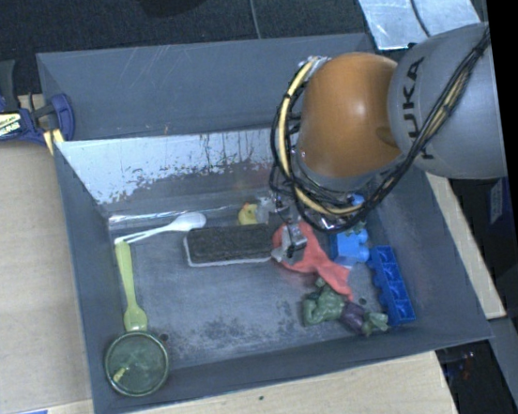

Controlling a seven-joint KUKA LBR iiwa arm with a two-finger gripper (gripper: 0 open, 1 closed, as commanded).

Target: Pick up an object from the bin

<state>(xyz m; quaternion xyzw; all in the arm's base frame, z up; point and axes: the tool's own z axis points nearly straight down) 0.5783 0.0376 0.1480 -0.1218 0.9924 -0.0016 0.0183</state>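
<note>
**End effector low at the right end of the dark pad, grip hidden**

The arm reaches in from the right, and its orange cover (346, 114) with looped cables hangs over the right half of the grey bin (224, 83). Below the cover, the end effector (288, 233) is down near the bin floor. From this angle I cannot tell whether it is wide, narrow or holding anything.

It sits at the right end of a dark rectangular pad (226, 245) with a pale rim, which lies flat across the middle of the floor. A red piece (323, 261) of irregular shape lies just below and to the right of the end effector. Its upper end runs in under the end effector, and whether the two touch is unclear. A small yellow thing (248, 214) lies just above the pad's right end, close to the back wall.

Right of the red piece is a blue block (352, 246), and a blue studded bar (392, 286) lies lengthwise along the right wall. Near the front right corner, a green toy figure (322, 308) and a purple-and-green thing (364, 318) lie side by side, just below the red piece.

On the left, well apart from the end effector, a white spoon (163, 229) lies along the back wall. A green strainer (137, 359) rests in the front left corner with its handle pointing toward the back.
</note>
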